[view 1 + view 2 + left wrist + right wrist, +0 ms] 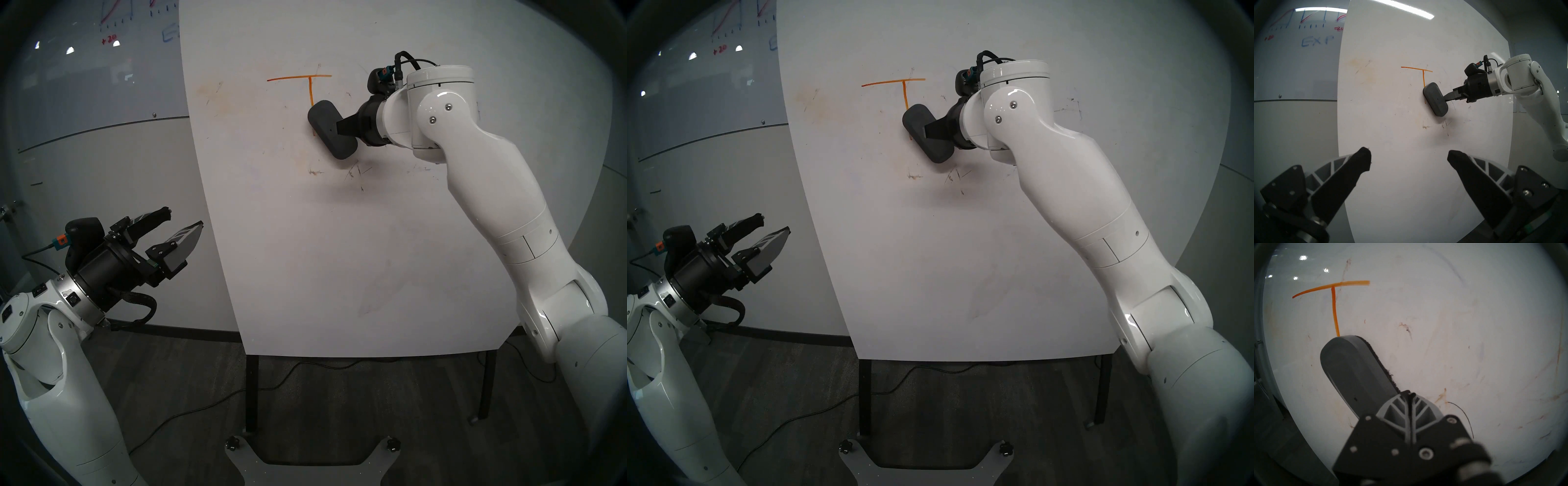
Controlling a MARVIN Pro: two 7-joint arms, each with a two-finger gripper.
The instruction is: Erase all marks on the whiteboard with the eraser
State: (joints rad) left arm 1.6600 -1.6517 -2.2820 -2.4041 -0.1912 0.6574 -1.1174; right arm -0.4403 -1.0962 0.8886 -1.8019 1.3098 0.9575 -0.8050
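**Dim, even light with fisheye bending in all four views**

We see a dim room lit from above: a long bright streak of glare crosses the top of the whiteboard [1407, 50] in the left wrist view, and small bright reflections dot the glass board [84, 68]. A soft shadow sits on the panel just below the eraser [330, 130]. Straight edges bow outward, and a dark rim rings every view. In the right wrist view the right gripper [1409, 393] base is blurred, while the orange mark [1333, 310] stays sharp.
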